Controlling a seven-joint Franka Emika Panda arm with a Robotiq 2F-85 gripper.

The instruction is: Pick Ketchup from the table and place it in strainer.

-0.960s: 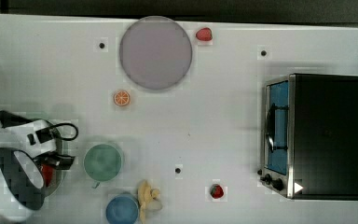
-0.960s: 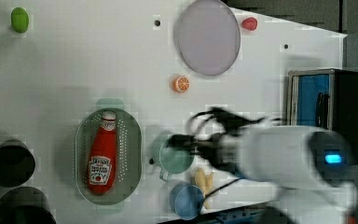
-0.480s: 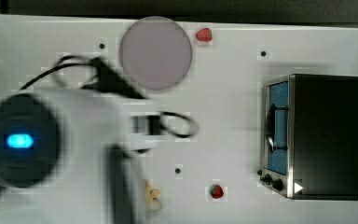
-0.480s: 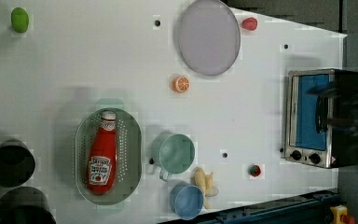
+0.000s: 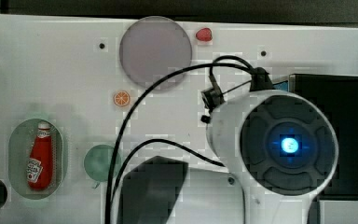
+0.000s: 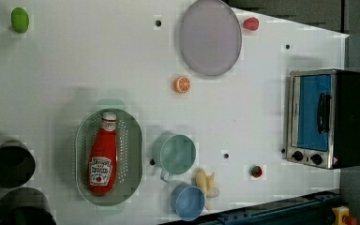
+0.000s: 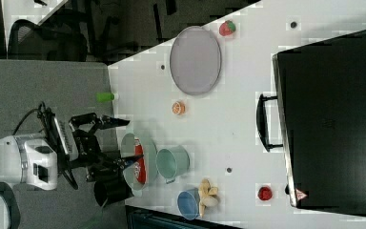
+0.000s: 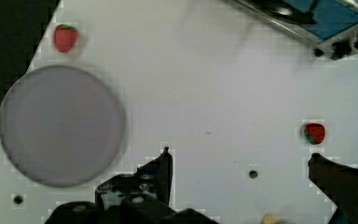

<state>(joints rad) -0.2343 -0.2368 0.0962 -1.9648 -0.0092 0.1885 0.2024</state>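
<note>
The ketchup [image 6: 103, 154], a red bottle with a white cap, lies lengthwise inside the mint-green strainer [image 6: 133, 140]. The top view shows the same: ketchup [image 5: 39, 156] in the strainer [image 5: 14, 140] at the top view's left, with the white arm [image 5: 284, 144] over the top view's right. In the right view my gripper [image 7: 127, 142] stands open beside the strainer [image 7: 151, 160] and ketchup [image 7: 139, 167]. In the wrist view the gripper [image 8: 240, 154] is open over bare table with nothing between its fingers.
A toaster oven [image 6: 326, 117] stands at the left view's right. A grey plate [image 6: 209, 37], orange slice [image 6: 183, 84], green cup [image 6: 177, 153], blue bowl [image 6: 187, 202], banana [image 6: 206, 183], two strawberries [image 6: 250, 23] [image 6: 256, 171], a lime [image 6: 19, 19] and black cans [image 6: 9, 164] lie about.
The arm has swept from the strainer's side toward the top view's right and left the left view. The ketchup stays lying in the strainer. The gripper remains open.
</note>
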